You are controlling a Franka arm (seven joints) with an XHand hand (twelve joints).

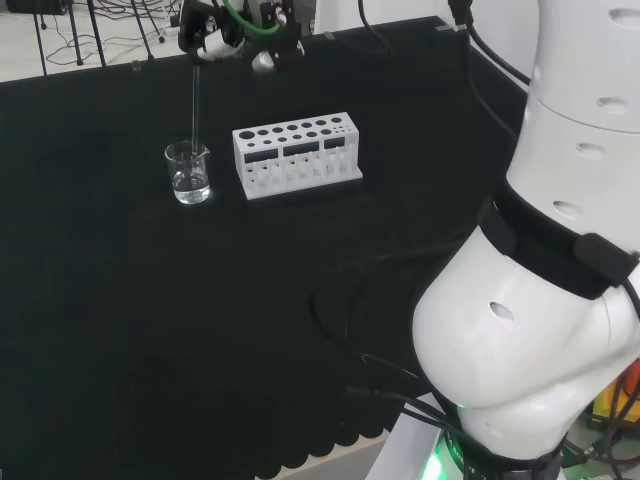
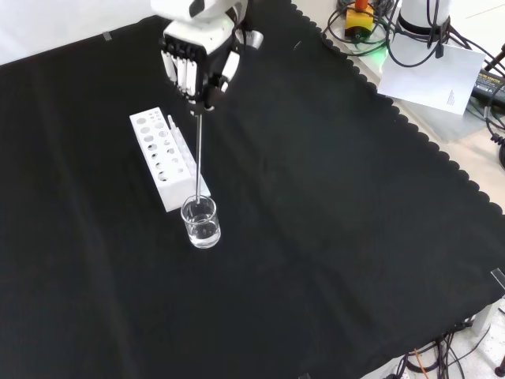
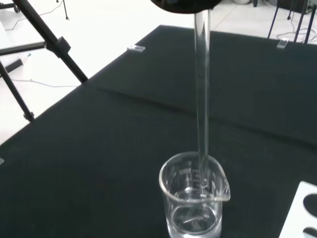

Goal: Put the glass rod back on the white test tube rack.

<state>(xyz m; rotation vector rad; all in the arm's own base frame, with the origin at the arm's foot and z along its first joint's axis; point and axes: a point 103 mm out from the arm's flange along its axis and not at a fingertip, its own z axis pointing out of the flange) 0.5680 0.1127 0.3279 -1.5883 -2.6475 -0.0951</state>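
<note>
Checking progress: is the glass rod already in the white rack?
No. The hand holds the glass rod upright with its lower end inside the beaker, beside the white rack.

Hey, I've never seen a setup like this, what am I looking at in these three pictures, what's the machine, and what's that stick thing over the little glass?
It is one white robot arm at a bench covered with black cloth. In place of a gripper it has a black and white hand, with fingers and a thumb.

One camera looks over the arm from behind, one looks down from the front, and one sits at the wrist.

On the cloth stand a small clear beaker with some clear liquid and, next to it, a white test tube rack with rows of holes.

The stick is a glass rod. The hand holds its upper end, upright, and its lower end reaches into the beaker.
</note>
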